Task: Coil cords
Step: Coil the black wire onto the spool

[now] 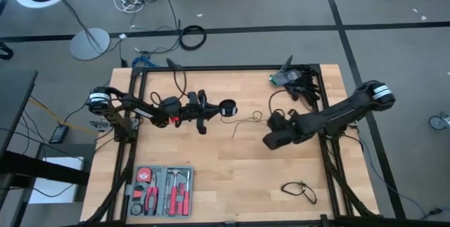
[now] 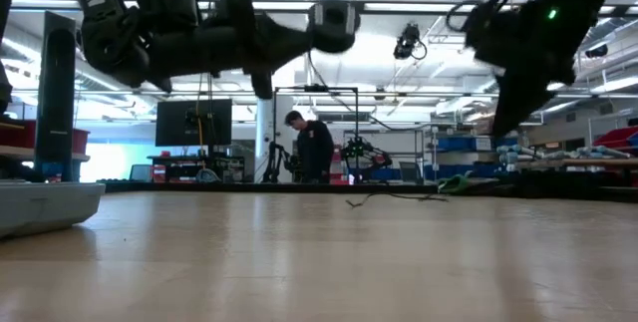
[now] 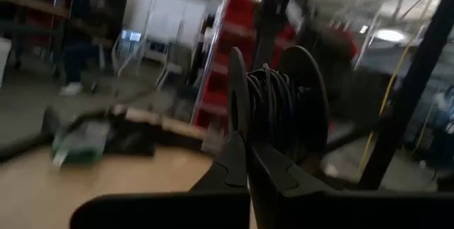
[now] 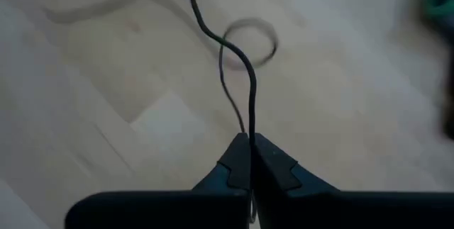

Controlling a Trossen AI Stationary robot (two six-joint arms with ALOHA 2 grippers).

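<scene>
two arms over a wooden tabletop (image 1: 211, 157)
left hand (image 1: 226, 109) holds a round spool at the centre; a thin cord (image 1: 247, 120) runs from it to the right hand (image 1: 271, 140). a short cord (image 1: 300, 190) lies near the front right; a tool tray (image 1: 160, 191) front left.

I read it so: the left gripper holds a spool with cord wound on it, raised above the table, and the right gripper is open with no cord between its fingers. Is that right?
One part is wrong. The right gripper is shut on the cord, as the right wrist view shows: the thin black cord runs out from between its closed fingers. The rest stands: the left gripper holds the spool with cord wound on it, raised above the table.
</scene>
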